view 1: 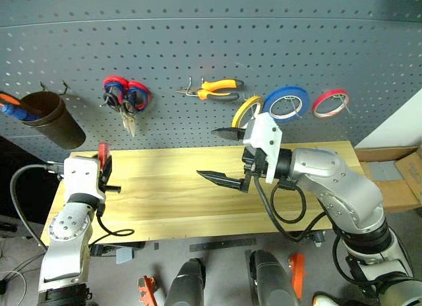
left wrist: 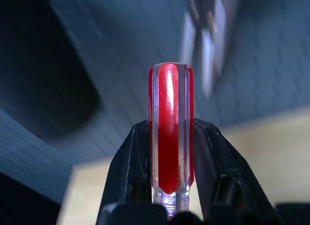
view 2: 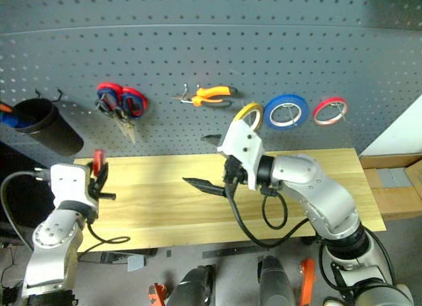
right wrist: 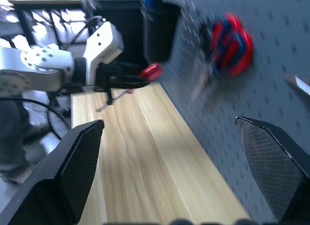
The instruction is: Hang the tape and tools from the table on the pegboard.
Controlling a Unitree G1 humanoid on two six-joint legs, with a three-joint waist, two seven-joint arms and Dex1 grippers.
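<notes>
A light wooden table (view 1: pixel 198 194) is being shown standing against the dark grey pegboard (view 1: pixel 211 49); its top is being left bare; cardboard boxes (view 1: pixel 395 177) are being seen just past its right end; grey floor is being seen below its front edge.

On the pegboard, from left to right, a dark cup (view 1: pixel 49 118) holding an orange-and-blue screwdriver (view 1: pixel 13 108), red-and-blue scissors (view 1: pixel 125 98), orange-and-black pliers (view 1: pixel 214 90), the yellow tape (view 1: pixel 245 111), a blue tape ring (view 1: pixel 287 101) and a red tape ring (view 1: pixel 330 103) are being hung.

The red-handled screwdriver (left wrist: pixel 170 137) is being clamped between the two black fingers of the left gripper (view 1: pixel 104 169), handle end pointing up, over the table's left end and below the scissors; the clear ribbing of the handle is being made out in the left wrist view; the metal shaft sticking out below the fingers is being seen in the right wrist view.

The right gripper (view 1: pixel 224 155) is being held spread wide with nothing between its fingers, pointed left above the table's middle, just in front of the yellow tape; well apart from the screwdriver.
</notes>
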